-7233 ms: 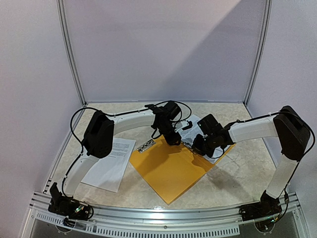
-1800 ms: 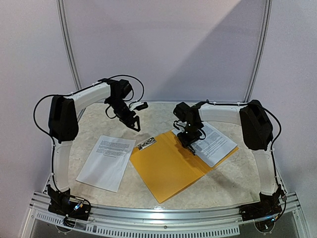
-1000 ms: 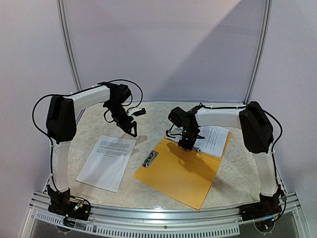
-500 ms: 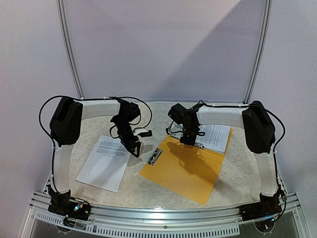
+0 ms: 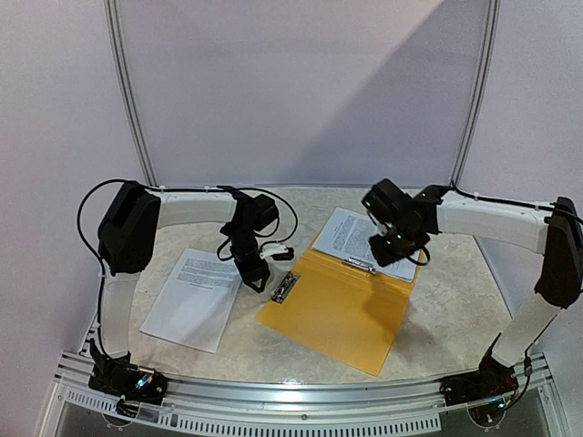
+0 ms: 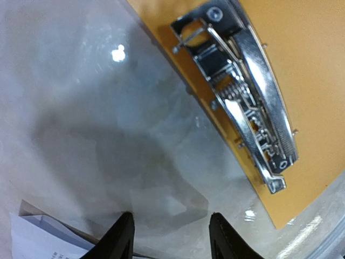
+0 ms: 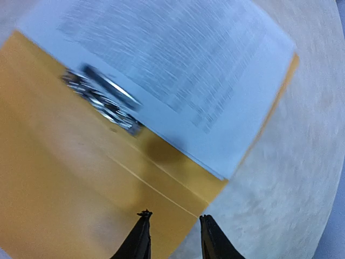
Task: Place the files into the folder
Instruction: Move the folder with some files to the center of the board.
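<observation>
The orange folder (image 5: 339, 311) lies flat mid-table. One of the files (image 5: 350, 236) rests on its far part, with a metal clip (image 5: 358, 265) at the sheet's near edge. Another of the files (image 5: 196, 296) lies on the table to the left. My left gripper (image 5: 260, 279) is open and empty, just above the table beside a second metal clip (image 6: 242, 116) on the folder's left edge (image 6: 302, 59). My right gripper (image 7: 173, 234) is open, hovering over the folder (image 7: 64, 178) near the printed sheet (image 7: 178, 70), with nothing between its fingers.
The table (image 5: 446, 300) is pale marbled stone with a metal rail (image 5: 301, 401) along its near edge. White walls and aluminium posts (image 5: 127, 100) close off the back. A corner of the left sheet (image 6: 38, 240) shows beside my left fingers.
My left gripper came down and rightward to the folder's left clip. My right gripper drew back to the right. The folder has slid slightly.
</observation>
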`<state>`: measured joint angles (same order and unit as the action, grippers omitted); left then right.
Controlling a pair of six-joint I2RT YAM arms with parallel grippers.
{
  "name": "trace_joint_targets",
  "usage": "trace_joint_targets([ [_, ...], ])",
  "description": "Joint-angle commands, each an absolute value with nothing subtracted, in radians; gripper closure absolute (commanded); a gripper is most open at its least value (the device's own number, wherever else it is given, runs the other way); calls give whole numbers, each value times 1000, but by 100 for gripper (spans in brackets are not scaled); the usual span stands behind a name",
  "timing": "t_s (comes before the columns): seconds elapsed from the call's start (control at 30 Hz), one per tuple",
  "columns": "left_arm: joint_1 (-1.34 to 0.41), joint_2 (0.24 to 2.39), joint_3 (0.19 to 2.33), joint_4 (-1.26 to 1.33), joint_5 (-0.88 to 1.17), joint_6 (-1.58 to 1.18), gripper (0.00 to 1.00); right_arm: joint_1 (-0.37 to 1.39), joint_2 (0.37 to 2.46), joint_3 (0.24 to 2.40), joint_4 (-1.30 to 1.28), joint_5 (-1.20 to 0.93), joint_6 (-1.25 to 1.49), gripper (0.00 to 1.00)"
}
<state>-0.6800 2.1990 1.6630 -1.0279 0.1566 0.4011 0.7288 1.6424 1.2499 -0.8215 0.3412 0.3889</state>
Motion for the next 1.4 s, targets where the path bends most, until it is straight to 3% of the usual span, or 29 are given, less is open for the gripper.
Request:
trace_joint_targets([
  [0.0,-687,2242,1681,-952,63,426,51,618,1534,1025,-909,363,805,70],
  [0.13,-689,2253,1700,-936,30,434,52,530,1516,912,-863,351,841,73],
  [0.27,-715,2256,1670,-924,78,471,52,455,1556,834,-648,244,806,77],
  [0.47,-754,2243,1607,-895,113,511,52,351,1700,845,-430,97,772,81],
  [0.93,-872,2236,1543,-896,180,558,51,322,2035,1236,-487,15,663,80],
  [1.13,-906,2248,1567,-911,232,539,51,322,2167,1420,-511,-114,640,80],
  [1.37,-914,2241,1580,-939,239,528,51,321,2132,1399,-559,10,671,81],
])
